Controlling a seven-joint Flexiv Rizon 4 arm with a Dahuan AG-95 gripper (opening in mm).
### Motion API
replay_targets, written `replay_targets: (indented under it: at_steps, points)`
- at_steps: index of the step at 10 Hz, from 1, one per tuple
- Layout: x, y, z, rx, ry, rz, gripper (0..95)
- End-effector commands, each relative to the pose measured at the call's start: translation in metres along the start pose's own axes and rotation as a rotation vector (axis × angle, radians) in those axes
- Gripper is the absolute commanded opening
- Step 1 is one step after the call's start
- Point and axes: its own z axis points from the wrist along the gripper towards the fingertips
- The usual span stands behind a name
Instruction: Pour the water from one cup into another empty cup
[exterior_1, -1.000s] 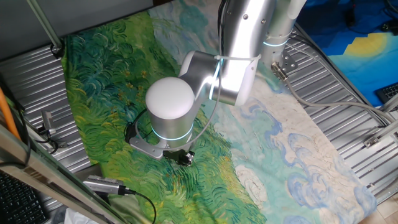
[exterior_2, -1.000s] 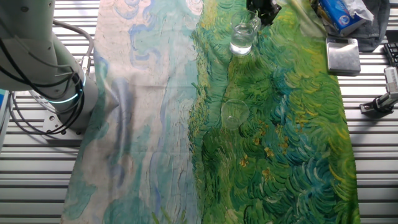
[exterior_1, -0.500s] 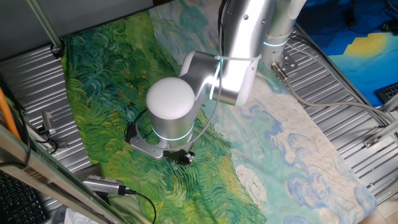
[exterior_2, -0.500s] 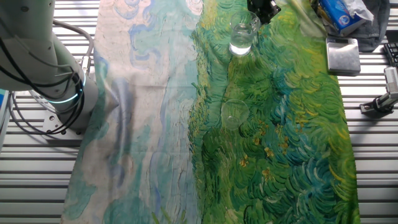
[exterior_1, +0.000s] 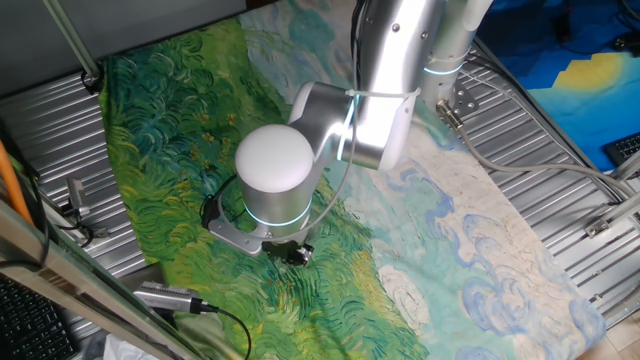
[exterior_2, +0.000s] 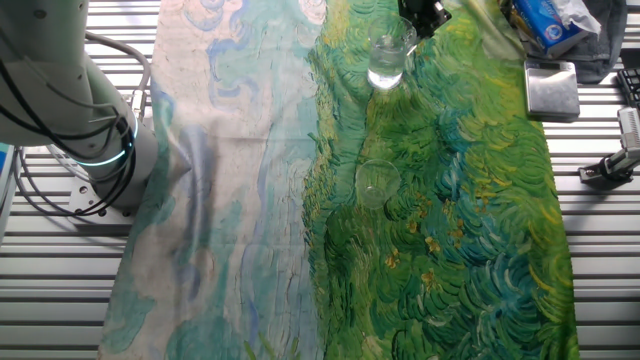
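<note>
We're at a ribbed metal table (exterior_2: 600, 250) w/ a painted cloth (exterior_2: 450, 220) in greens & blues spread over it. The glass cup (exterior_2: 387, 57) w/ water (exterior_2: 384, 75) in its base stands upright near the cloth's far edge, right at the gripper (exterior_2: 422, 17), which sits just beyond its rim; we can't tell if the fingers pinch the rim or how wide they stand. In one fixed view the arm's wrist (exterior_1: 275, 185) hides the cup. A 2nd, empty cup (exterior_2: 376, 183) stands well apart, nearer the cloth's middle. Beside the gripper lie a metal block (exterior_2: 552, 88) & a blue packet (exterior_2: 548, 22).
</note>
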Motion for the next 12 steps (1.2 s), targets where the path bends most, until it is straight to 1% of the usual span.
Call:
replay_targets:
  at_steps: [1, 4, 6, 8, 10, 11, 12]
  points:
    - [-0.001, 0.0, -0.001, -0.002, 0.0, 0.005, 0.0]
    - [-0.001, 0.0, -0.002, -0.005, -0.002, 0.013, 0.0]
    - [-0.002, -0.001, -0.006, -0.01, -0.004, 0.018, 0.0]
    - [-0.002, -0.003, -0.013, -0.014, -0.004, 0.021, 0.0]
    - [0.0, -0.009, -0.022, -0.021, -0.004, 0.016, 0.0]
    - [0.001, -0.011, -0.025, -0.022, -0.005, 0.012, 0.0]
    - [0.004, -0.016, -0.03, -0.025, -0.008, 0.01, 0.0]
